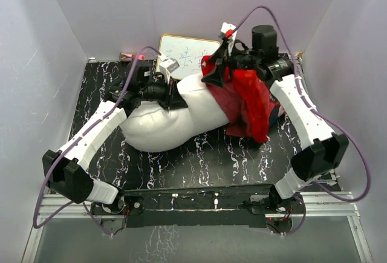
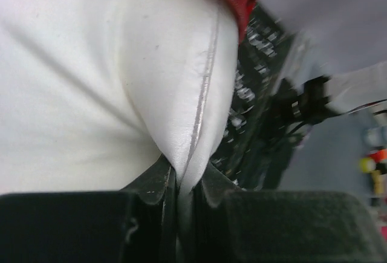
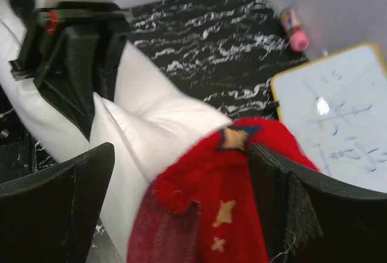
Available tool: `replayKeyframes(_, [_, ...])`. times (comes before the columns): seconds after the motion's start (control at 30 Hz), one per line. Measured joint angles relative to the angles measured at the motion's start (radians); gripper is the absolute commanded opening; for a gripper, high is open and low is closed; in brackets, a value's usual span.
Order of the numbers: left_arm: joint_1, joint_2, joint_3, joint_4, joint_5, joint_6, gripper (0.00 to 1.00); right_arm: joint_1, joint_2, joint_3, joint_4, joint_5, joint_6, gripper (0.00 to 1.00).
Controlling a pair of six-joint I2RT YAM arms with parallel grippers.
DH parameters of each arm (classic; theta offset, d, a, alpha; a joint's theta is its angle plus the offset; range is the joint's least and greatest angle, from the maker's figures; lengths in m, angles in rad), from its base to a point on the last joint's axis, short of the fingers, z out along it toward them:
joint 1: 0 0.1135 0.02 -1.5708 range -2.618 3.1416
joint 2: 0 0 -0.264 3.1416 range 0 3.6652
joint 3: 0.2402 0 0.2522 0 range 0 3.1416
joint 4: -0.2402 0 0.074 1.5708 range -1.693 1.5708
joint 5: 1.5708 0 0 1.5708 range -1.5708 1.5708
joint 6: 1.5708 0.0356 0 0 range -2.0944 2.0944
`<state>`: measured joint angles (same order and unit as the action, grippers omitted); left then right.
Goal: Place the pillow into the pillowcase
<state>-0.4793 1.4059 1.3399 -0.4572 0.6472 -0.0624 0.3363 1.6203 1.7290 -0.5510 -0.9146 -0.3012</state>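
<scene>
The white pillow (image 1: pixel 172 118) lies across the middle of the black marbled table, its right end inside the mouth of the red pillowcase (image 1: pixel 249 103), which is bunched up at the right. My left gripper (image 1: pixel 171 95) is shut on a fold of the pillow along its seam; the left wrist view shows the white fabric (image 2: pixel 121 81) pinched between the jaws (image 2: pixel 181 181). My right gripper (image 1: pixel 216 72) is open at the pillowcase's mouth. In the right wrist view its jaws (image 3: pixel 181 154) stand wide apart around the red cloth (image 3: pixel 242 214), which rests against the right finger (image 3: pixel 320 208), with the pillow (image 3: pixel 151 124) beside it.
A small framed whiteboard (image 1: pixel 187 54) leans at the back wall, also in the right wrist view (image 3: pixel 338 118). A pink object (image 1: pixel 130 55) lies at the back left. Grey walls enclose the table on three sides. The arm bases and rail are at the near edge.
</scene>
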Motion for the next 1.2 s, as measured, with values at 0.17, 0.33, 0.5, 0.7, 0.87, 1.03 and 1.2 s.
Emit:
replayKeyframes(0.17, [0.058,-0.014,-0.081,0.357,0.262,-0.425,0.0,-0.018,-0.1,0.04,0.053,-0.039,0.0,0.99])
replayKeyframes(0.33, [0.105,-0.014,-0.141,0.494,0.39,-0.659,0.0,-0.059,-0.161,0.04,0.069,-0.056,-0.001,0.99])
replayKeyframes(0.5, [0.166,-0.015,-0.23,0.553,0.452,-0.727,0.0,-0.158,-0.242,-0.055,0.062,-0.005,-0.032,0.99])
replayKeyframes(0.7, [0.227,-0.015,-0.269,0.475,0.467,-0.649,0.0,-0.239,-0.344,-0.27,0.02,0.21,-0.122,0.99])
replayKeyframes(0.87, [0.243,-0.014,-0.243,0.391,0.465,-0.563,0.0,-0.338,-0.372,-0.476,-0.042,0.384,-0.225,0.99])
replayKeyframes(1.03, [0.246,-0.013,-0.212,0.332,0.461,-0.504,0.0,-0.385,-0.383,-0.595,-0.1,0.517,-0.301,0.99])
replayKeyframes(1.2, [0.252,-0.013,-0.207,0.304,0.46,-0.474,0.0,-0.387,-0.381,-0.638,-0.106,0.592,-0.346,0.37])
